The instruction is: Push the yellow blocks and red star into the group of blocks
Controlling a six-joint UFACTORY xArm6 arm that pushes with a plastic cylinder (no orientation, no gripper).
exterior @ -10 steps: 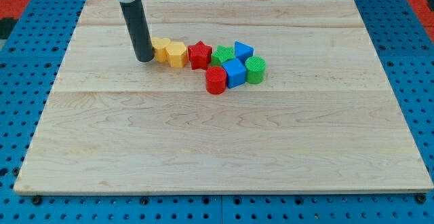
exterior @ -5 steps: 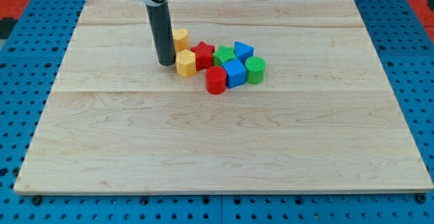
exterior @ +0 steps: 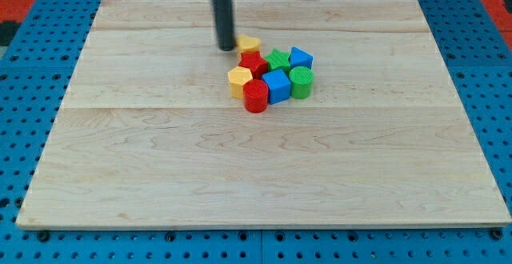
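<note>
Nearest the view's bottom: bare wooden tabletop (exterior: 240, 176), nothing on it. Farther up, right of centre, the cluster. Front row, left to right: red cylinder (exterior: 255, 97), blue cube (exterior: 277, 85), green cylinder (exterior: 301, 81). Just left of the red cylinder and touching it, the nearer yellow block (exterior: 239, 80) (six-sided, by the look), already tucked in against the group. Behind that, the red star (exterior: 254, 62), wedged between the nearer yellow block and a green block (exterior: 278, 58) of uncertain shape, with a blue block (exterior: 300, 57), wedge-like, at the view's right end.

At the far edge of the cluster, the farther yellow block (exterior: 250, 44), sitting against the star's far side or a hair off it; hard to tell which. Just left of it, close or touching, my tip (exterior: 227, 48). No pincer fitted on this rod, so nothing to report as spread or pressed together.

Judged nearly done: star and one yellow in, the last yellow at the fringe. To finish well, get round to the far-left side of that block and push slowly towards the view's bottom right, through its middle, aiming at the notch between star and green block. Off-centre contact would likely spin it round the star; too long a stroke would scatter the pack.
</note>
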